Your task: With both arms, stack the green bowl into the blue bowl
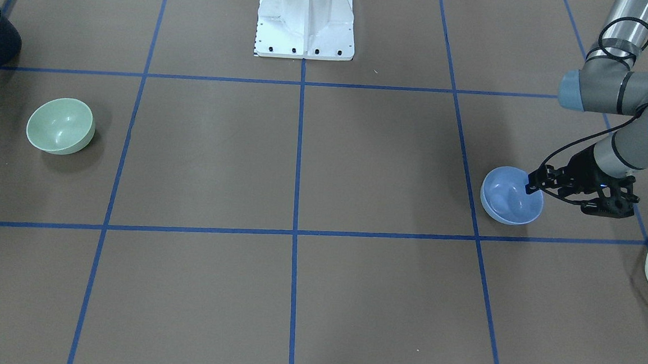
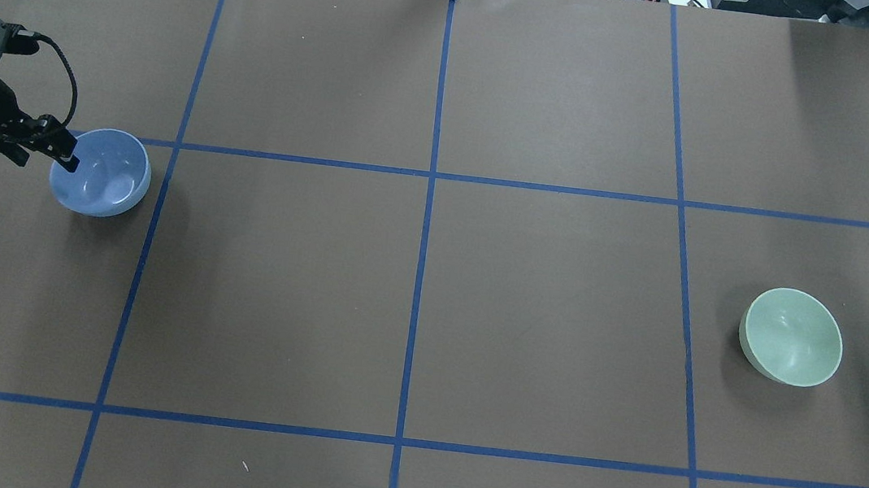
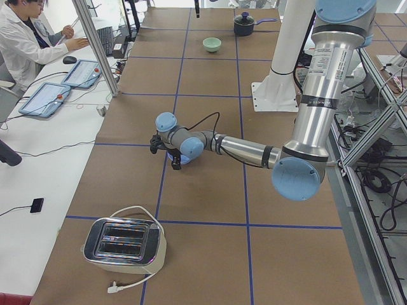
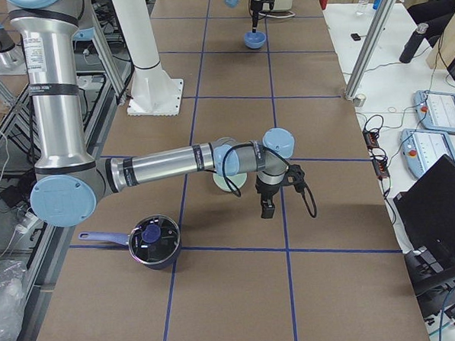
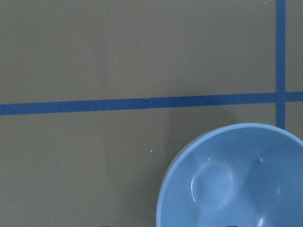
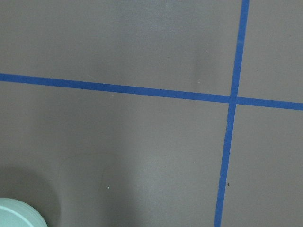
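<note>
The blue bowl [image 1: 508, 200] sits on the brown table at the robot's left, and also shows in the overhead view [image 2: 105, 175] and the left wrist view [image 5: 236, 179]. My left gripper [image 1: 553, 197] is open and is still above the bowl's rim, not yet around it. The green bowl [image 1: 60, 125] sits alone at the robot's right [image 2: 792, 337]. My right gripper [image 4: 266, 208] points down at the table beside the green bowl [image 4: 226, 182], apart from it. It is open. The right wrist view shows only the green bowl's rim [image 6: 16, 216].
A dark pot with a glass lid [image 4: 151, 241] stands near the right arm's side. A toaster [image 3: 124, 241] with its white cable is at the table's left end. The white pedestal [image 1: 305, 23] is at the robot's edge. An operator [image 3: 25, 38] sits at a side table.
</note>
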